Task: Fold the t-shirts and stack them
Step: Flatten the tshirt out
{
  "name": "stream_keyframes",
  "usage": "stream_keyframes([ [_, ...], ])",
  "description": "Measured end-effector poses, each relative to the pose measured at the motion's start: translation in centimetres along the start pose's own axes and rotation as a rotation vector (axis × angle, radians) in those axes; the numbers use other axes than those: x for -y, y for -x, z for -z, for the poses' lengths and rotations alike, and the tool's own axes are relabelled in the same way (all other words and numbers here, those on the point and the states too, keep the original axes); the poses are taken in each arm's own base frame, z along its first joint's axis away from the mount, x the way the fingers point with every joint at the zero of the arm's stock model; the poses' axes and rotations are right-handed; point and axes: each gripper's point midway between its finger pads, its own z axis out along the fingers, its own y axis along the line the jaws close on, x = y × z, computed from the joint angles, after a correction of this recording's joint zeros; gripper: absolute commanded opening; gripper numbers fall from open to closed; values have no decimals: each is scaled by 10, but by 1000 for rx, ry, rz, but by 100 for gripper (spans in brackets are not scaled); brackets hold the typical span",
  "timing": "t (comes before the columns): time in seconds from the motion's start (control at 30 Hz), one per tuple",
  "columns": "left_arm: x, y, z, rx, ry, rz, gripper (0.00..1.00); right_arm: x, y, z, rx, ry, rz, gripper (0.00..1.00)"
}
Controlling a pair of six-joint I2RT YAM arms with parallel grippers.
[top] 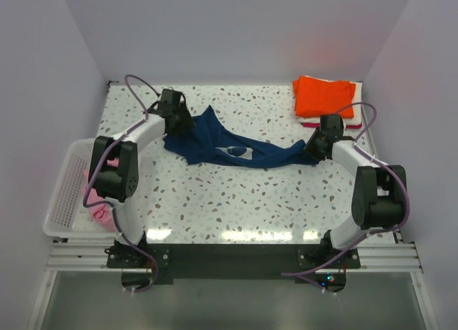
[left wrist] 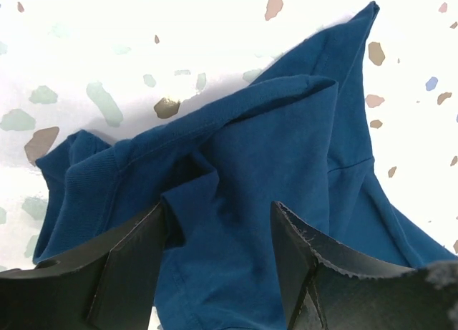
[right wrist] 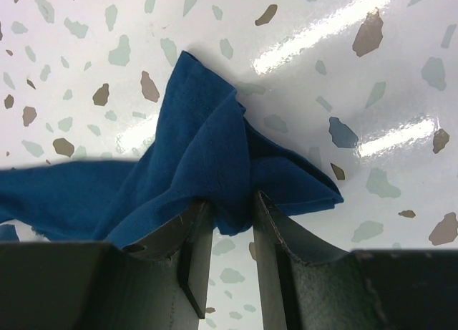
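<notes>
The navy blue t-shirt (top: 215, 147) lies crumpled and drawn out across the middle of the table, its pale print (top: 236, 152) partly folded in. My left gripper (top: 179, 122) is at the shirt's left end. In the left wrist view it (left wrist: 218, 215) stands open, with folds of the navy shirt (left wrist: 286, 144) lying between the wide-apart fingers. My right gripper (top: 313, 147) holds the shirt's right end. In the right wrist view it (right wrist: 229, 201) is shut on a bunched edge of the navy shirt (right wrist: 193, 144), just above the table.
A folded orange shirt (top: 325, 95) sits at the back right, with a red one (top: 310, 124) showing beneath its near edge. The white slatted basket (top: 64, 194) stands at the left edge, holding a pink shirt (top: 96, 210).
</notes>
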Motion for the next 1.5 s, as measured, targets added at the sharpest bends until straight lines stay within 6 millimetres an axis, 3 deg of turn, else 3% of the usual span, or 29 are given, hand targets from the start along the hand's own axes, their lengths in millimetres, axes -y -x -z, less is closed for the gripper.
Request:
stream_keyframes([
  [0.23, -12, -22, -6, -46, 15, -10, 61, -1, 2, 3, 8, 9, -1, 33],
  [0.53, -16, -19, -7, -29, 38, -16, 38, -2, 2, 5, 8, 14, -1, 33],
  [0.87, -5, 0, -5, 10, 15, -29, 0, -5, 5, 11, 24, 29, -2, 33],
  [1.07, -2, 0, 0, 7, -2, -33, 0, -3, 3, 13, 23, 28, -2, 32],
  [1.23, -1, 4, 43, 46, -47, -20, 0, -1, 0, 17, 26, 30, -2, 32],
  [1.37, -4, 8, 100, 121, -105, 2, 0, 3, -6, 24, 31, 33, -2, 32],
  [1.5, -17, -3, 157, 195, -163, 44, 0, 8, -11, 35, 43, 42, 0, 36],
])
